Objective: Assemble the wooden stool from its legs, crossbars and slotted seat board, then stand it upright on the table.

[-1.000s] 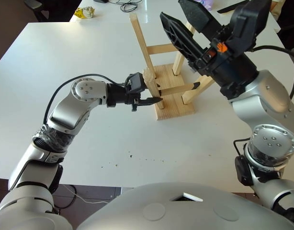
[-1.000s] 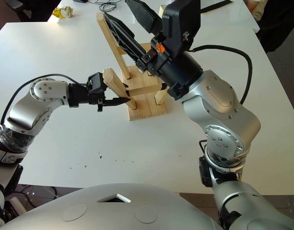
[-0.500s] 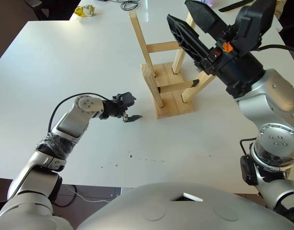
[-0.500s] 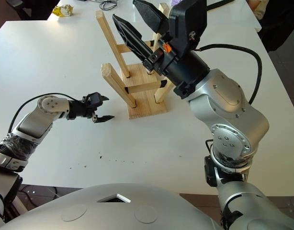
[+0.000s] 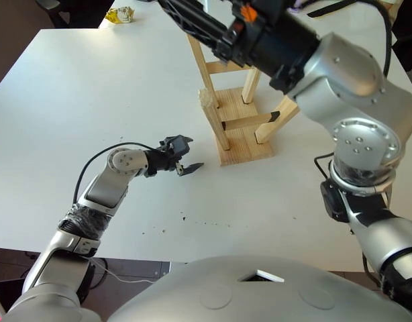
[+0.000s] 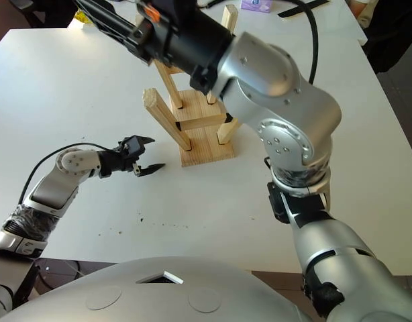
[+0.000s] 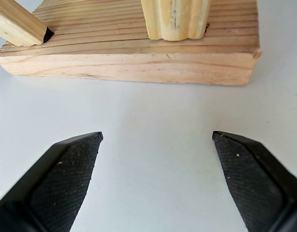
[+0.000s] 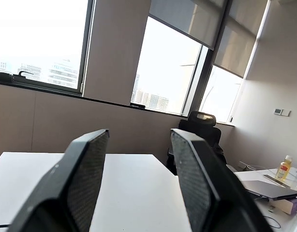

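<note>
Hovering low over the table (image 5: 72, 87), the left gripper (image 7: 158, 137) has its fingers (image 7: 66, 169) spread wide and empty, just short of the seat board (image 7: 139, 67) of the stool (image 5: 241, 137), which rests upside down, legs up. The right gripper (image 8: 139, 133), high above the table, is parted and empty

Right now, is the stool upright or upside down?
Upside down: its seat board lies flat on the table, legs pointing up.

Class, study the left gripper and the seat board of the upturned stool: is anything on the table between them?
Nothing visible does. Only bare table lies between the open left gripper and the near edge of the seat board.
</note>
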